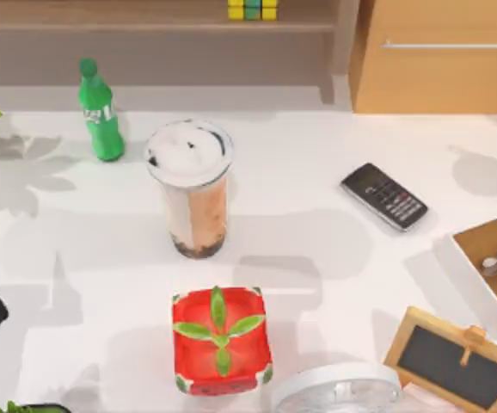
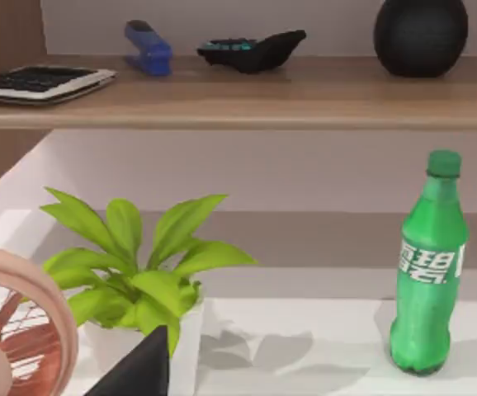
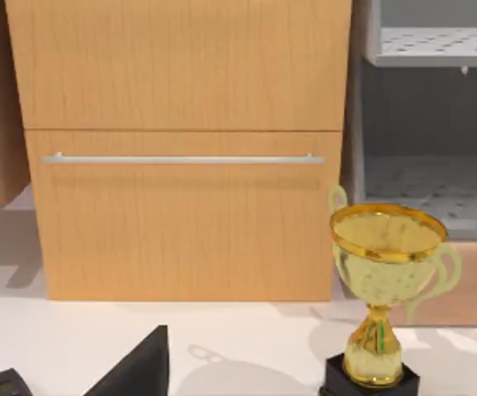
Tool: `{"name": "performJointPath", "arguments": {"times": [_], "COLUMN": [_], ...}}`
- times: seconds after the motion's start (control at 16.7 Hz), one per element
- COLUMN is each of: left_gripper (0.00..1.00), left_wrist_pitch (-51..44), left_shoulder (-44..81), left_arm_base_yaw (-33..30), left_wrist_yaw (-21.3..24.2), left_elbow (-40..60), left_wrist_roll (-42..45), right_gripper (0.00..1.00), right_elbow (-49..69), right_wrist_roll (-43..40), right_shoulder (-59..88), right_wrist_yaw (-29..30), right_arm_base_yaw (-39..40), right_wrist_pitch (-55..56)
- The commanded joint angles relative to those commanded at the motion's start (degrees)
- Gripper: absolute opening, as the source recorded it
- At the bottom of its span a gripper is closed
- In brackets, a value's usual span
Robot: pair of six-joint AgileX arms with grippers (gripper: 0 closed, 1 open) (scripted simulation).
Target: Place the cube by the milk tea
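Cube (image 1: 252, 9): yellow and green tiles, dark grid lines. Milk tea (image 1: 192, 191): white lid, beige-orange drink, dark pearls. Bottle (image 1: 100, 110) left of it: green, white label. Box (image 1: 221, 342): red, green leaves. Bench (image 1: 317, 241): white.

- Top view: overhead, looks down on the surface (image 1: 334, 224).
- Left wrist view: low, faces the shelf (image 2: 238, 99); shares the green bottle (image 2: 427, 264) with top view.
- Right wrist view: low, faces the wooden cabinet (image 3: 181, 148).
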Motion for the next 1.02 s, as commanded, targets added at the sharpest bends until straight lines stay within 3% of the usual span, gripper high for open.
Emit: {"name": "performJointPath", "arguments": {"times": [0.24, 0.48, 0.72, 1.02], "left_gripper": [1.0, 1.0, 1.0, 1.0], "left_wrist_pitch": [1.1, 7.15, 16.42, 29.18], "left_shoulder": [1.76, 12.58, 32.99, 68.25], "left_arm_base_yaw": [-0.81, -5.16, -11.78, -21.54], "left_wrist_yaw": [-0.68, -4.68, -11.11, -20.36], "left_elbow": [1.52, 9.81, 22.56, 40.49], "left_wrist_roll": [0.03, 0.16, 0.27, 0.5], "right_gripper": [1.0, 1.0, 1.0, 1.0], "right_elbow": [0.0, 0.0, 0.0, 0.0], "right_wrist_roll": [0.0, 0.0, 0.0, 0.0], "right_shoulder": [0.0, 0.0, 0.0, 0.0], "right_wrist_yaw": [0.0, 0.0, 0.0, 0.0], "right_arm_base_yaw": [0.0, 0.0, 0.0, 0.0], "right_wrist_pitch": [0.0, 0.0, 0.0, 0.0]}}
